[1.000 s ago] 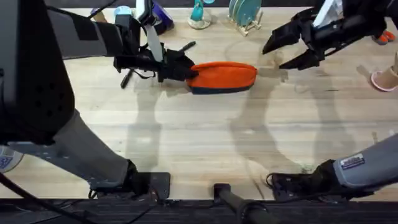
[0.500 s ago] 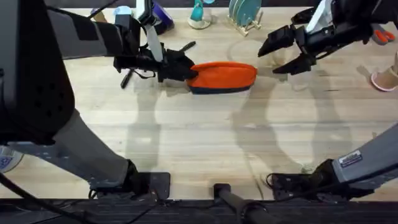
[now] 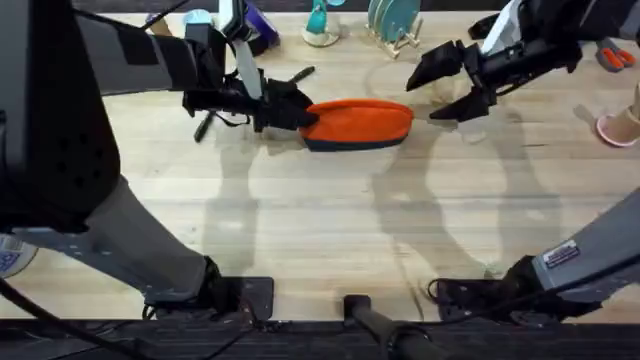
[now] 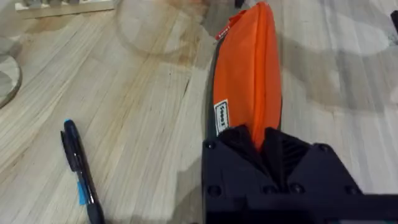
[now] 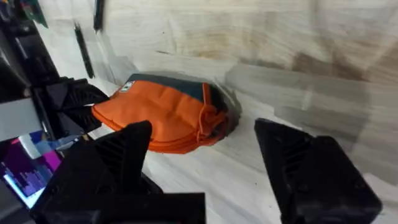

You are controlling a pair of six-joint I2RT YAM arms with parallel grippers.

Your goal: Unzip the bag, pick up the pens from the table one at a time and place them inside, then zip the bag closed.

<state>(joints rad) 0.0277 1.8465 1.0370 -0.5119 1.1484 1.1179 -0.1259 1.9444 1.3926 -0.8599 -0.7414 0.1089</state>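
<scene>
Overhead: oblong orange bag [image 3: 362, 122], apparently zipped, dark-bottomed.

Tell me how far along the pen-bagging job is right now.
Early. Done: the left tool clamps one end of the orange pouch. In hand: the open right tool hovers near its other end. Left: unzipping, bagging pens such as the one on the table, zipping shut.

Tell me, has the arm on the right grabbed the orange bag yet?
No. The right gripper hangs with its jaws wide apart beside the bag, touching nothing.
</scene>
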